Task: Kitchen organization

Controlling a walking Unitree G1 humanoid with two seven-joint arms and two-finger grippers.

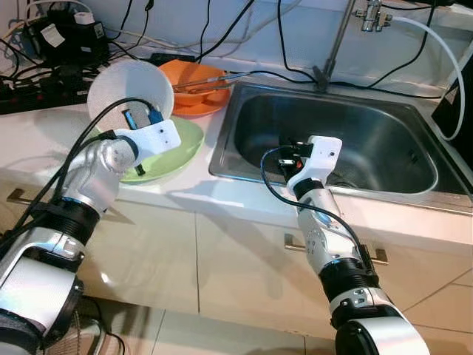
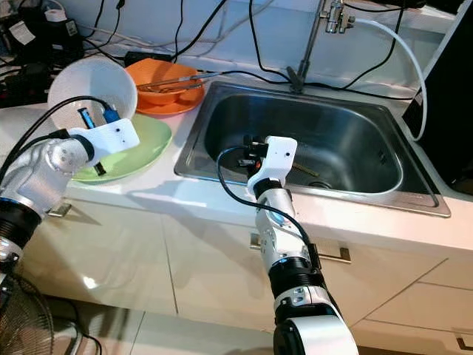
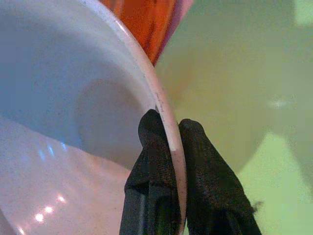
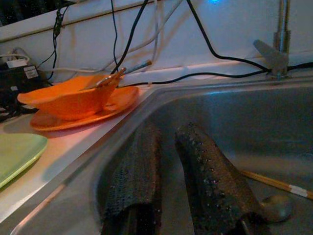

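Surface: we see the pale white surface point(image 1: 44, 148) running across the left and lower middle of the head views, with cream cabinet fronts below it.
Sink: the stainless steel sink basin point(image 1: 384, 140) fills the centre right of the frame; in the right wrist view a pair of wooden chopsticks point(image 4: 274, 182) lies on its floor.
Green plate: a round light green plate point(image 1: 185, 144) sits on the surface just left of the sink, at centre left.
White bowl: we hold a large white bowl point(image 1: 129, 85) tilted up on edge above the green plate, at upper left.
Orange dishes: an orange bowl on an orange plate point(image 1: 199, 89) stands behind, at upper centre left, with utensils resting in it.
Left end effector: our left end effector point(image 3: 168, 147) is pinching the white bowl's rim, one finger inside and one outside.
Right end effector: our right end effector point(image 4: 168, 171) hovers above the sink's near left part, fingers slightly apart with nothing between them.
Progress: we judge the job partway. The bowl is lifted but not placed; the chopsticks and the orange dishes look still to be sorted.
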